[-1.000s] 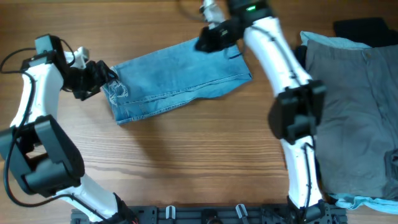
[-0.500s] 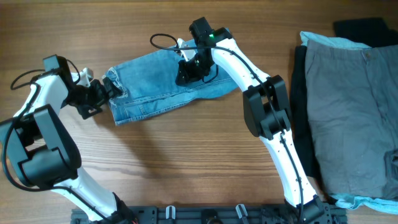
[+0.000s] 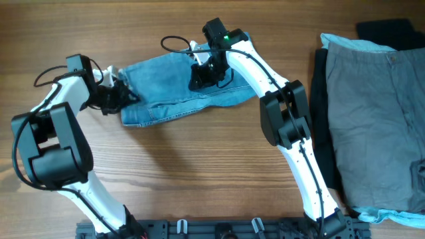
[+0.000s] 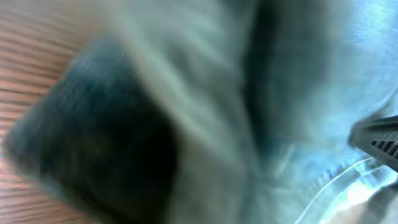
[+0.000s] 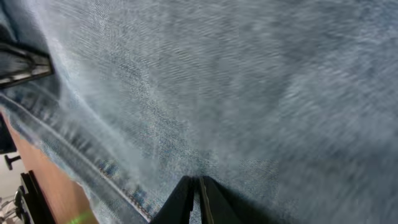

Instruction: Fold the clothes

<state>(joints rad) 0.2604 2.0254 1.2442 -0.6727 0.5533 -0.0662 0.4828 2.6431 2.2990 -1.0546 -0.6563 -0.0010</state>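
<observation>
**Both tools on the jeans, fold in hand**

The light-blue jeans lie as a slanted band in the upper middle of the overhead frame, flat on the table, frayed hem toward the upper left. The left tool sits at that hem end, touching the cloth; its wrist view is a blur of denim, so I cannot tell whether its fingers are spread or nipping the hem. The right tool is down on the middle of the band, about midway between its upper and lower edges; in its own view the two fingertips are pressed together against the denim beside a stitched seam; whether a pleat is caught between them I cannot say.

I judge the step to be bringing the hem end over toward the other end. To do it well I would first make sure the left tool has every layer of the hem; lift only enough to clear the cloth; carry it along the band's own slant so the edges line up; use the right tool as the anchor at the crease.

At the right of the frame grey-khaki trousers lie spread over a pale-blue garment, with a black garment in the upper right corner; all are well apart from the jeans. The right arm lies between jeans and pile, its elbow near the pile's edge; a wide swing could drag it. A cable loops just above the jeans beside the right tool; lifted cloth might snag there.
</observation>
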